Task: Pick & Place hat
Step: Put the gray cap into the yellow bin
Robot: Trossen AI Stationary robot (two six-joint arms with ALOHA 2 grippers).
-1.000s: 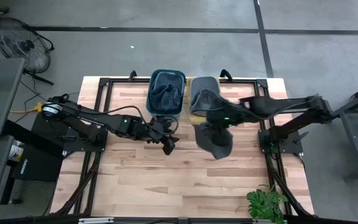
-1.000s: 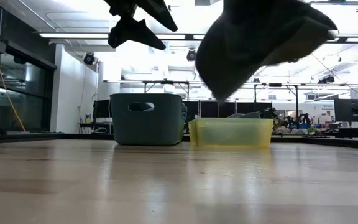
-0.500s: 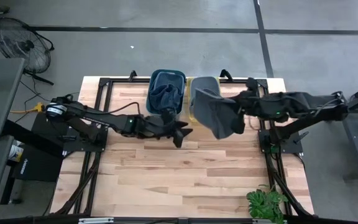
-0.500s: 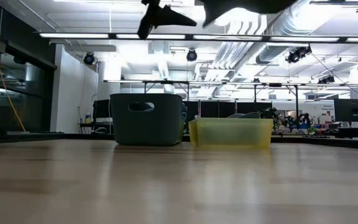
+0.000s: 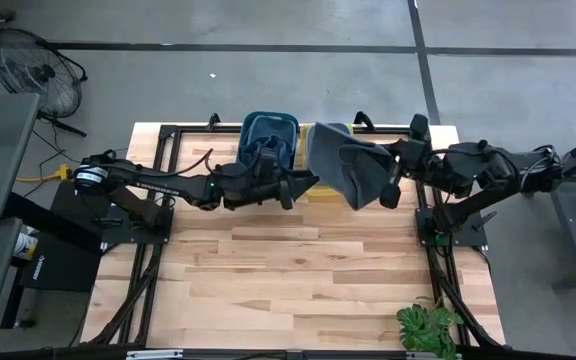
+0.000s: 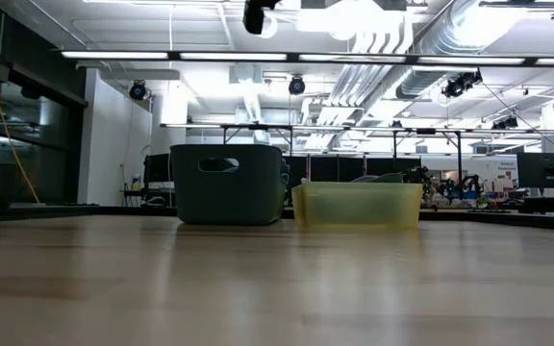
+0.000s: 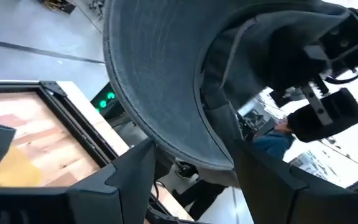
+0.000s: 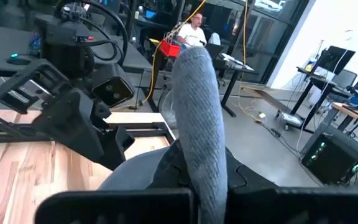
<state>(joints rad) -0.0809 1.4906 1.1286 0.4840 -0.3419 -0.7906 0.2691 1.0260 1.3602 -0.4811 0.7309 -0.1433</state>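
Hat (image 5: 353, 172): being held above yellow bin (image 6: 357, 204), pinched by right gripper (image 5: 393, 180).
Left gripper (image 5: 301, 188): being held beside hat, fingers spread.

No readable text, label, brand, number or sign appears anywhere on the table, bins or arms.

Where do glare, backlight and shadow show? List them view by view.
Low view: the ceiling strip lights glare; the teal bin reads as a dark silhouette, while the yellow bin glows through. High view: even light, with no harsh shadows on the table or the hat. Left wrist view: washed-out brightness behind the dark hat. Right wrist view: dark windows behind the hat's lit brim.
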